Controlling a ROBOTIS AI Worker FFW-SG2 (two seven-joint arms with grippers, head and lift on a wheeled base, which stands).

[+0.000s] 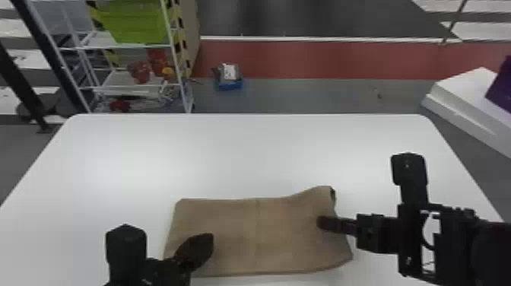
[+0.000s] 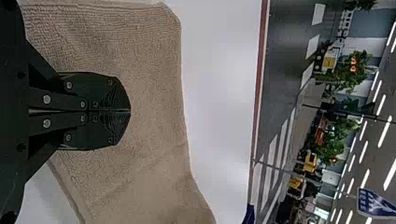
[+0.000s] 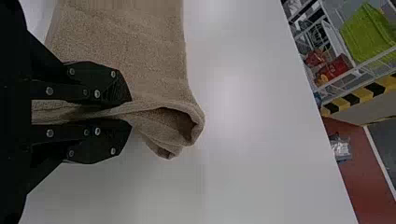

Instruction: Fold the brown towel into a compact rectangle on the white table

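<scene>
closed left fingers (image 1: pixel 195 249) sit lower left, right fingers (image 1: pixel 327 223) grip the partly folded brown towel (image 1: pixel 258 235), final compacting remaining.

The white table (image 1: pixel 243 152) is brightly lit, with soft, pale glare spread across its top; light is shed from overhead by rows of ceiling strip lights (image 2: pixel 385 131), seen in the left wrist view; the brown towel (image 1: pixel 258 228) is evenly lit, though its open fold is darkened inside; the left gripper (image 1: pixel 207 241) and right gripper (image 1: pixel 323 223) are rendered nearly black, small glints being caught on their screws (image 2: pixel 46 99).
</scene>
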